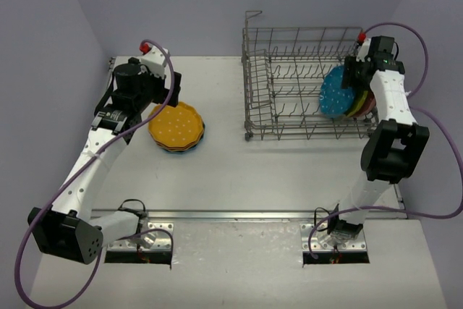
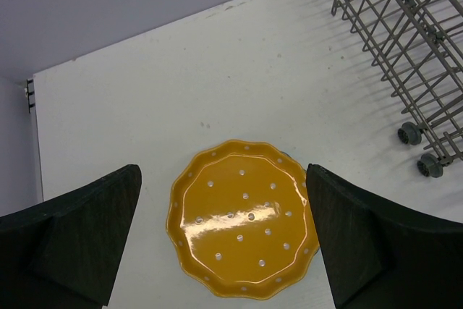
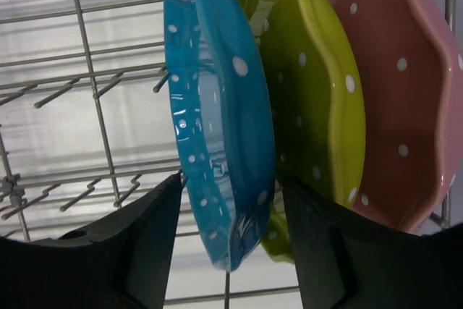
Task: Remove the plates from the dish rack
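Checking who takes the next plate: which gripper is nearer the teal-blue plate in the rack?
Right. The right gripper straddles the teal-blue plate at its rim, inside the dish rack; the left gripper hangs open above the orange plate, far outside the rack.

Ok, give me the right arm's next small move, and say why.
Probably close the right pincer firmly on the teal-blue plate. Its fingers flank that plate's rim, a firm grip isn't evident yet, and the yellow-green plate stands right behind it.
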`<state>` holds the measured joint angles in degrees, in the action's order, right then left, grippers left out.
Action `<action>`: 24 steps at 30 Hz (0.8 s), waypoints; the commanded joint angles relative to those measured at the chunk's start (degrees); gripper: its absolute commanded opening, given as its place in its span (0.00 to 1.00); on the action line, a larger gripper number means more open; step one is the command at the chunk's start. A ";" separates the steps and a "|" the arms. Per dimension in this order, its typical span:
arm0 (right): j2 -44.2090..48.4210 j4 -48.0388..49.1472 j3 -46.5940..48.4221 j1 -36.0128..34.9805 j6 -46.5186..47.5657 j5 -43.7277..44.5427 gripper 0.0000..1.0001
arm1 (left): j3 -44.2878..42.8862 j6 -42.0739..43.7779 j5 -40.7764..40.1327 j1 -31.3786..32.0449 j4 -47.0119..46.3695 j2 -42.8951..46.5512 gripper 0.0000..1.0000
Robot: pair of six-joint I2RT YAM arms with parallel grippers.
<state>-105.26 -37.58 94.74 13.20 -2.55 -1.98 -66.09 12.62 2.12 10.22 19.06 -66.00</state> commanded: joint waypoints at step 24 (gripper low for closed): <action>14.39 10.05 2.26 -6.78 7.73 4.07 0.00 | -2.04 -0.93 -0.19 0.59 -1.21 -0.98 0.97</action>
<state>-97.72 -32.74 88.74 7.92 6.11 7.42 -65.25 12.51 1.72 10.22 19.16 -67.24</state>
